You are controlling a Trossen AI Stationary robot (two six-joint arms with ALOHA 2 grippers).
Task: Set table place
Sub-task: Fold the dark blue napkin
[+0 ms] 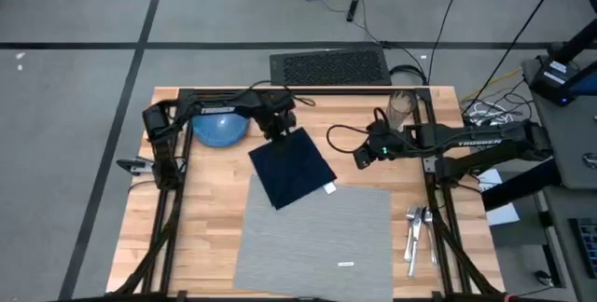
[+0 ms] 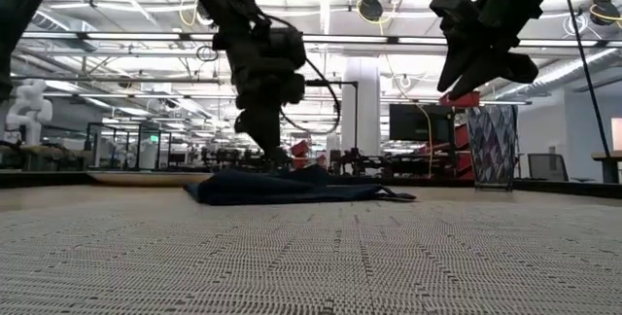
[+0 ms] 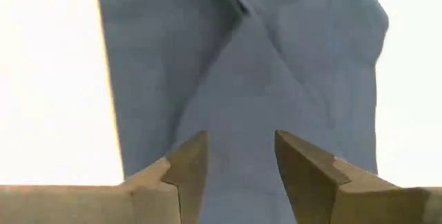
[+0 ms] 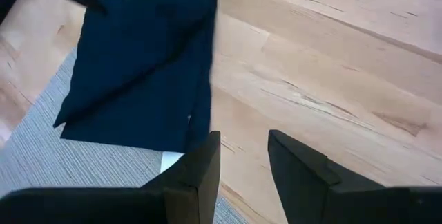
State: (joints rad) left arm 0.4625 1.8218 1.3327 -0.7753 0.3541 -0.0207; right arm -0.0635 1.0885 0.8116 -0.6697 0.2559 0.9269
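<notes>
The light butcher-block wooden surface [image 1: 210, 218] carries the flat light-grey rectangular fabric placemat [image 1: 312, 237] at its near middle. A dark navy cloth napkin [image 1: 291, 169] overlaps the placemat's far left corner. The high and low views show the round blue dish [image 1: 220, 130], left of the napkin. The left end effector [image 1: 277, 132] hovers over the napkin's far edge, fingers apart. The right end effector [image 1: 362, 157] hangs right of the napkin, fingers apart, empty.

Even overhead light, blown-out glare in left wrist view
</notes>
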